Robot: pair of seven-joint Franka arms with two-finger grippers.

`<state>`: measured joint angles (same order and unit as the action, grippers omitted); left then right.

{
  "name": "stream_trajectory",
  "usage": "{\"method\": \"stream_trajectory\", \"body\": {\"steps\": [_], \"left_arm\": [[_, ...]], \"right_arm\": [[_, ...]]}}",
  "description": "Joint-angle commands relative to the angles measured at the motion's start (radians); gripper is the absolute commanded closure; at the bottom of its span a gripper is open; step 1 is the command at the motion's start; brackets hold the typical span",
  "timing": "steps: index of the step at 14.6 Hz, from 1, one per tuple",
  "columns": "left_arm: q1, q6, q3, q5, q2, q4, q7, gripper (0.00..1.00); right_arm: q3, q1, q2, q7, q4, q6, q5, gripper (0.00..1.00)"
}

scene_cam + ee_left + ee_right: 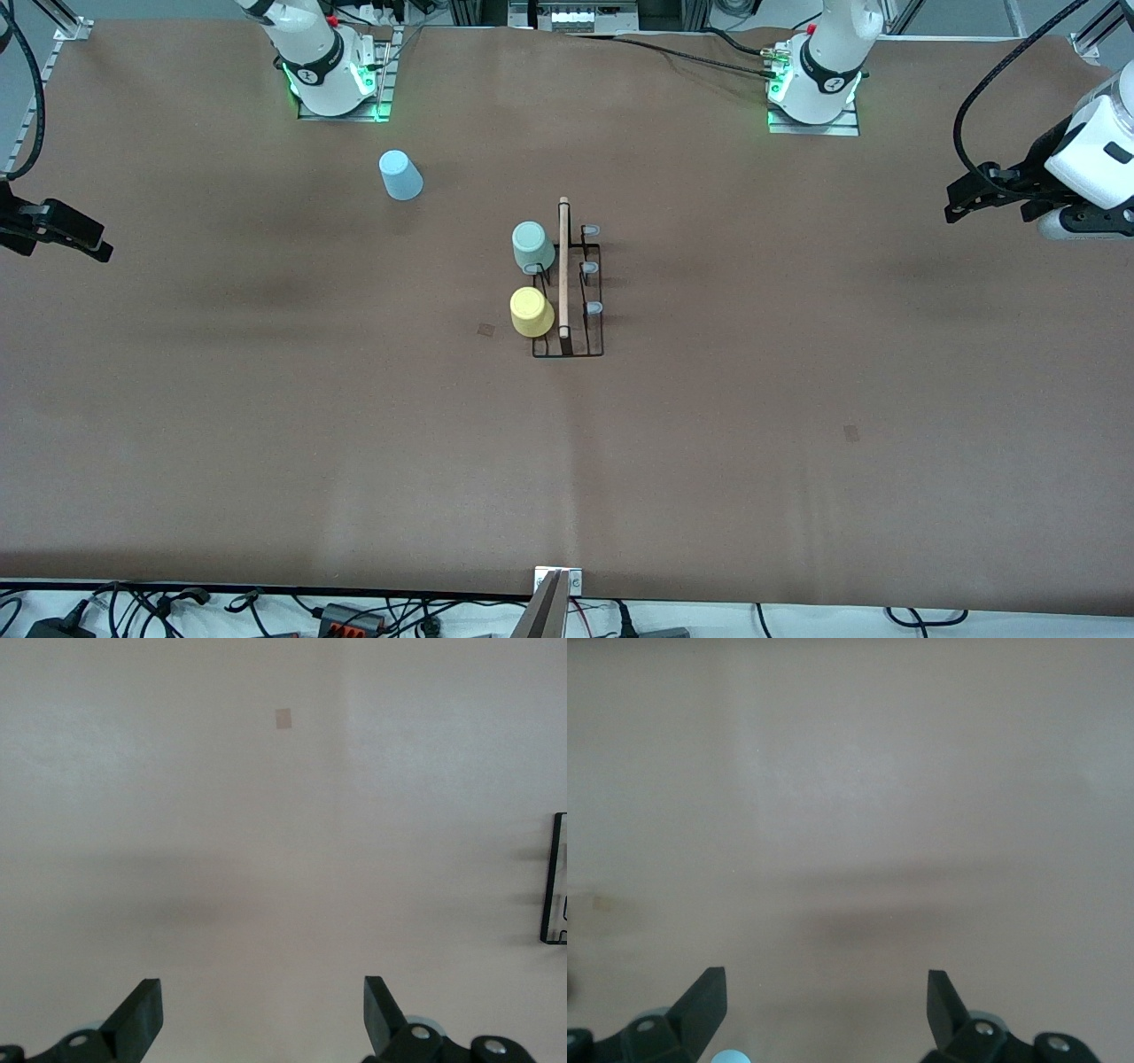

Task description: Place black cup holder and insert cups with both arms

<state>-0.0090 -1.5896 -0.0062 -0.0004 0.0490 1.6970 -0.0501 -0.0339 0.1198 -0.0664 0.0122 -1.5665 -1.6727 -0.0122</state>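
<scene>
Across the front view: black cup holder (568,292) mid-table, sage green cup (532,245) and yellow cup (532,312) upturned on pegs along the right arm's side, three pegs bare; light blue cup (400,175) upside down on the table near the right arm's base. Left gripper (983,195) and right gripper (58,232) parked at the table ends.

Through the left wrist view: fingers (142,1014) spread, empty, holder's edge (556,879) showing.

Through the right wrist view: fingers (704,1005) apart, empty.

Probably next: fetch the blue cup, seat on a free peg.
</scene>
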Motion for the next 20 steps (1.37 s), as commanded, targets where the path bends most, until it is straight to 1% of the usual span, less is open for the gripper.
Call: {"method": "stream_trajectory", "body": {"steps": [1, 3, 4, 9, 16, 20], "left_arm": [[0.001, 0.007, 0.000, 0.003, -0.008, -0.020, 0.012, 0.00], [0.001, 0.007, 0.000, 0.003, -0.008, -0.020, 0.012, 0.00], [0.000, 0.007, 0.000, 0.003, -0.008, -0.020, 0.012, 0.00], [0.001, 0.007, 0.000, 0.003, -0.008, -0.020, 0.012, 0.00], [0.001, 0.008, 0.000, 0.003, -0.008, -0.020, 0.012, 0.00], [0.001, 0.008, 0.000, 0.003, -0.008, -0.020, 0.012, 0.00]], "right_arm": [[0.012, -0.006, 0.004, 0.031, 0.011, 0.025, -0.009, 0.00], [0.081, -0.063, 0.002, 0.041, 0.011, 0.025, -0.006, 0.00], [0.095, -0.075, 0.003, 0.045, 0.010, 0.027, -0.006, 0.00], [0.089, -0.078, 0.031, 0.035, -0.010, 0.051, -0.005, 0.00], [0.088, -0.097, 0.022, 0.028, -0.003, 0.047, -0.006, 0.00], [0.088, -0.095, 0.020, 0.028, -0.003, 0.051, 0.012, 0.00]]}}
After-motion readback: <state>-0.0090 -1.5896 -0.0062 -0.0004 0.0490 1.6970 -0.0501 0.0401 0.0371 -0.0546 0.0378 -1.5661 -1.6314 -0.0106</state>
